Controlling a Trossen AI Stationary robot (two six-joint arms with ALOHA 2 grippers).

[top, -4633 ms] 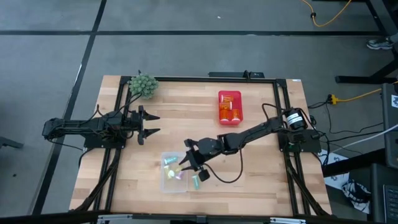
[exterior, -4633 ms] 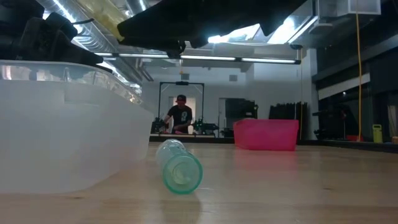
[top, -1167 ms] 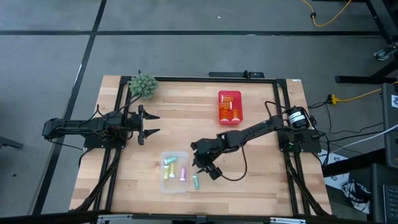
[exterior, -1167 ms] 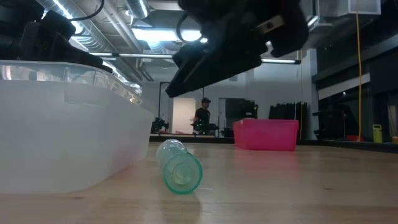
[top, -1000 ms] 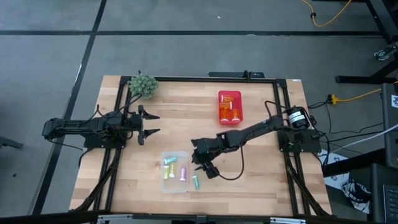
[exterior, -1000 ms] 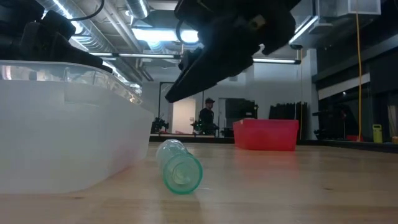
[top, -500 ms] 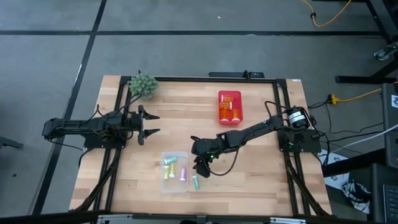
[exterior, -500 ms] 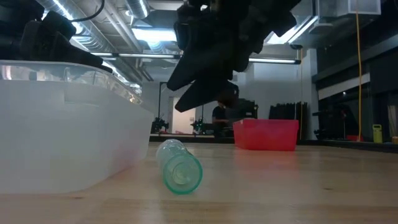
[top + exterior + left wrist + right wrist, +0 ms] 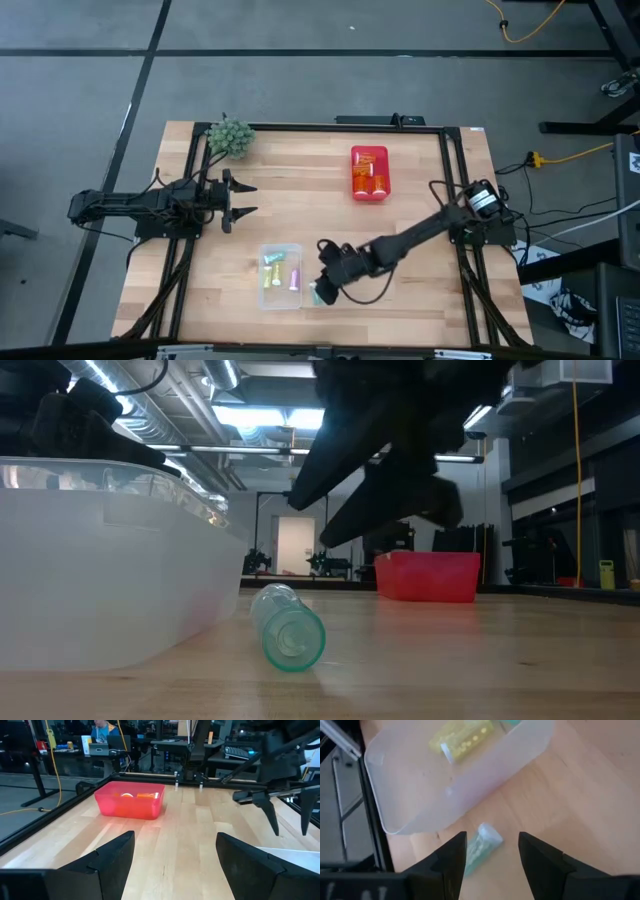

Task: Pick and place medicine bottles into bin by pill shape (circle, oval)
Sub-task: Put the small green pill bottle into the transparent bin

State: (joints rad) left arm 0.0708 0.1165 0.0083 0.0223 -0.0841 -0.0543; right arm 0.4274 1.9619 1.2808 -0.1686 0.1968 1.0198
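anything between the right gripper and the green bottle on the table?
Nothing visible. The right gripper hangs open right over the green bottle, which lies on bare wood beside the clear bin; the bottle shows between its fingers.

Even overhead light on the table; low view backlit by ceiling strips, the arm silhouetted.

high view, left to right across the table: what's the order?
left gripper → clear bin → green bottle lying on the wood beside it, with the right gripper over it → red bin
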